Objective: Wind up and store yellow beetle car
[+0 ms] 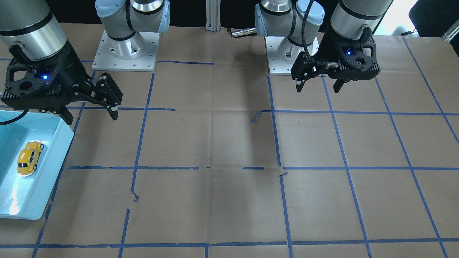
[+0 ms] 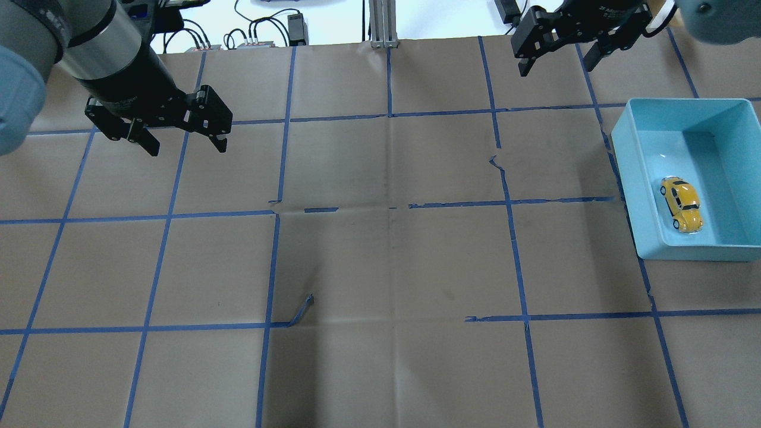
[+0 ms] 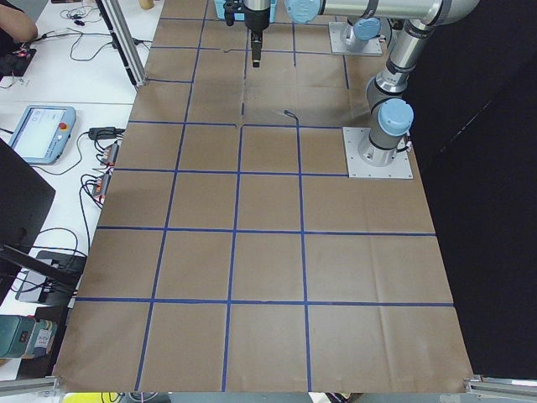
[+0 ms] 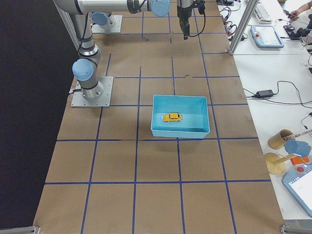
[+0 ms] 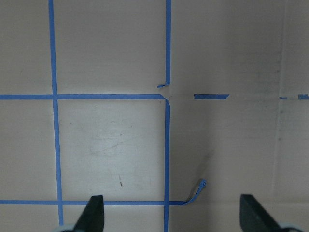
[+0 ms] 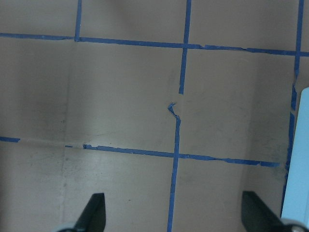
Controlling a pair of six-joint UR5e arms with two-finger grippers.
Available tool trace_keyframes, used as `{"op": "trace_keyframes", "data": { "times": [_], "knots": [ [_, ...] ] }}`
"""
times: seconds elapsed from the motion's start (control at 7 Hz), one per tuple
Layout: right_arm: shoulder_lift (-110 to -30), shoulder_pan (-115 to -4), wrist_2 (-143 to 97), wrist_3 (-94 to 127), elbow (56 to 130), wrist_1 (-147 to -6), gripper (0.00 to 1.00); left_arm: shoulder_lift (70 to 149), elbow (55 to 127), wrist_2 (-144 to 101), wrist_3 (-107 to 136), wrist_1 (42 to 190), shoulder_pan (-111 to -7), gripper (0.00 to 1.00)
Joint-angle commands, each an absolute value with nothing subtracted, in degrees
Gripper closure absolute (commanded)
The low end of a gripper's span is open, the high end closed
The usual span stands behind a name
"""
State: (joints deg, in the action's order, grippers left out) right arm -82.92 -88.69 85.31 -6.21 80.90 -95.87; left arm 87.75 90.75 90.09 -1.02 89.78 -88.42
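The yellow beetle car (image 1: 30,157) lies on its wheels inside a light-blue bin (image 1: 62,138) at the table's right end. It also shows in the overhead view (image 2: 682,204) and in the right side view (image 4: 172,117). My right gripper (image 1: 91,118) hangs open and empty above the table beside the bin's inner corner, apart from the car; it shows in the overhead view (image 2: 557,68) too. My left gripper (image 2: 188,148) is open and empty above the table's left part, far from the car. Both wrist views show only taped paper between spread fingers.
Brown paper with a blue tape grid covers the table (image 2: 386,267). A loose curl of tape (image 2: 303,309) sticks up near the middle. The bin's corner (image 6: 301,159) shows at the right wrist view's edge. The arm bases (image 1: 123,50) stand at the robot's side.
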Motion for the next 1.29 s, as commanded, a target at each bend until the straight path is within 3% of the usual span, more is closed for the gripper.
{"op": "trace_keyframes", "data": {
  "times": [0.0,1.14],
  "knots": [
    [-82.1,-89.1,85.3,-6.2,81.1,-94.3,0.0,87.6,90.9,90.1,-1.1,89.8,-88.4,0.0],
    [-79.7,-88.9,86.7,0.6,81.4,-92.3,0.0,87.4,91.0,90.1,-1.1,89.8,-88.3,0.0]
  ]
}}
